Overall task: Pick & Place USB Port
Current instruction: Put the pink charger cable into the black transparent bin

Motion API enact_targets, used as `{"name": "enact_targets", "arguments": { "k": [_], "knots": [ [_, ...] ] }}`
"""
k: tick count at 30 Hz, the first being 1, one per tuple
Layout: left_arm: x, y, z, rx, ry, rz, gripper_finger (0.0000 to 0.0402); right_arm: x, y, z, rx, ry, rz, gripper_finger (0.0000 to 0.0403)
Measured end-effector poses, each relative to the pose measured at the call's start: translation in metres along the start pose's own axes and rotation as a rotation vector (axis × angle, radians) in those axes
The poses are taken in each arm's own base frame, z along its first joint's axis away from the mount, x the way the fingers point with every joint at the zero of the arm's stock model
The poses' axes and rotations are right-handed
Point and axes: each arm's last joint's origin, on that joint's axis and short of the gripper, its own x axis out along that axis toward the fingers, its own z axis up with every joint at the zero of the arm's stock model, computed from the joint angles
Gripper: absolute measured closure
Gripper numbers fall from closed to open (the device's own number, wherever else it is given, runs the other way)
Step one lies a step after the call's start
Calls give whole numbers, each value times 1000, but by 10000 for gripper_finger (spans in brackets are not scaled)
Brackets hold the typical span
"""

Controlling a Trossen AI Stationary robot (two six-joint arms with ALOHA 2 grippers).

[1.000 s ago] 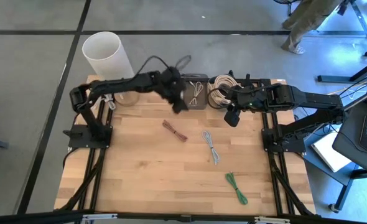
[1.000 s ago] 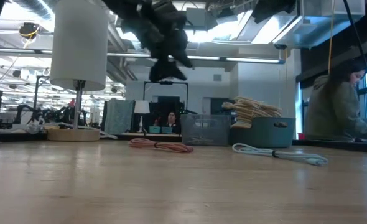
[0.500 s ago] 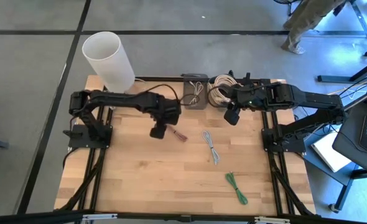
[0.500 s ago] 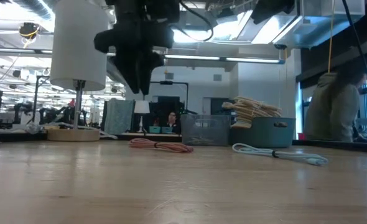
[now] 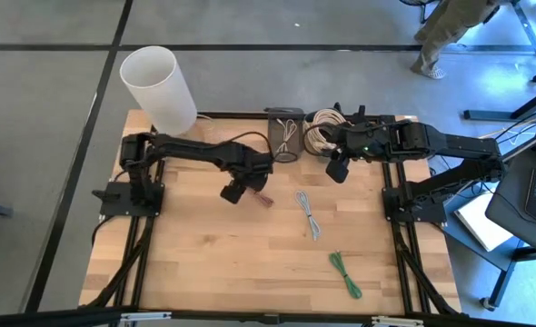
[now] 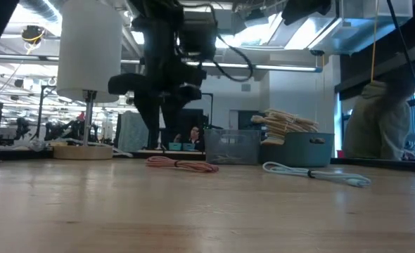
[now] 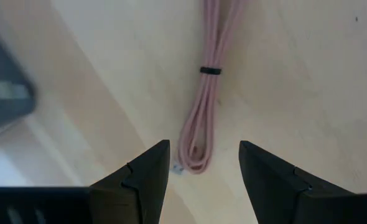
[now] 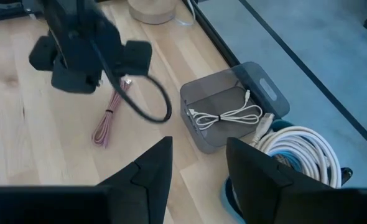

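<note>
The left pincer (image 5: 234,192) hangs above the wooden counter (image 5: 204,263), directly over the near end of the pink cable (image 5: 260,193), with its fingers (image 7: 140,180) partly open and nothing between them. In the left wrist view the pink cable (image 7: 203,106) lies flat on the wood, bundled with a dark tie, one end sitting in the gap between the two fingers. From the counter's centre the pink cable lies at about 11 o'clock. A white cable (image 5: 309,214) rests near the centre, and a green cable (image 5: 345,273) lies at about 5 o'clock.

The right pincer (image 5: 335,170) waits at about 1 o'clock, open and empty, beside a grey bin (image 5: 284,136) holding a white cord (image 8: 224,116). A round tub of coiled cords (image 5: 321,132) stands just beside that bin. A white cylinder (image 5: 159,89) stands at the 11 o'clock corner.
</note>
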Motion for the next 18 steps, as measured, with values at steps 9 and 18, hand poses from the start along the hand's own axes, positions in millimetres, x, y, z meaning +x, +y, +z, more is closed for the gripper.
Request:
{"name": "enact_targets", "arguments": {
  "k": [9,18],
  "knots": [
    [37,0,8,40,42,-69,215,0,0,0,0,-1,0,247],
    [46,6,16,44,-36,-35,215,0,0,0,-1,-4,1,247]
  ]
}}
